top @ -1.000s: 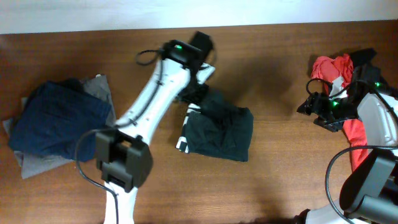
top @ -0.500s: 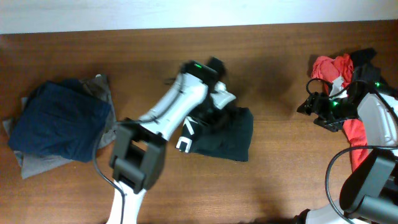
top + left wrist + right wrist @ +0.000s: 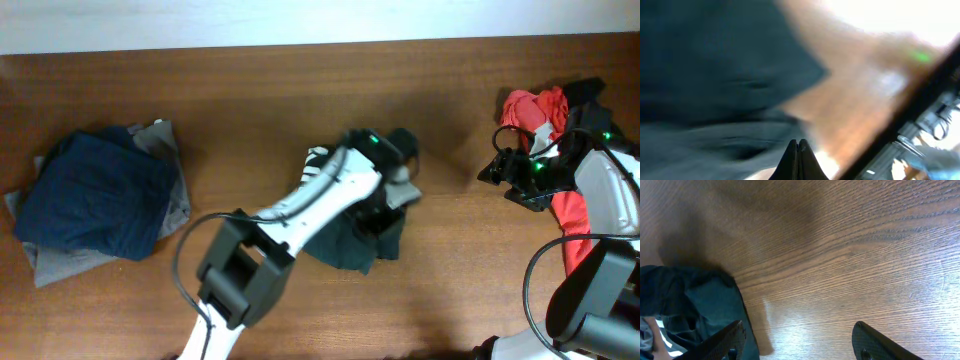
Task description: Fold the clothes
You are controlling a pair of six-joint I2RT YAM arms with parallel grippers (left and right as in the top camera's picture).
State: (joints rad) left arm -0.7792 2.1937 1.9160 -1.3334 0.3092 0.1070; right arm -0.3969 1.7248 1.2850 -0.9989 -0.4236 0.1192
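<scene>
A wooden table [image 3: 200,90] seen from above, with 2 robot arms. The left arm reaches from the near edge to the middle of the table. The left gripper [image 3: 395,170] has its fingertips pressed together on a fold of a dark top [image 3: 345,240], which lies bunched beneath it with a strip of white lettering showing at its left edge. The left wrist view is blurred, with dark fabric around the closed tips. At the left end of the table, a navy blue piece [image 3: 95,200] lies on a grey garment [image 3: 165,140]. At the right end, a red shirt [image 3: 530,105] is heaped beside the right arm. The right gripper [image 3: 800,340] hangs over bare wood, its fingers spread apart with nothing between them.
</scene>
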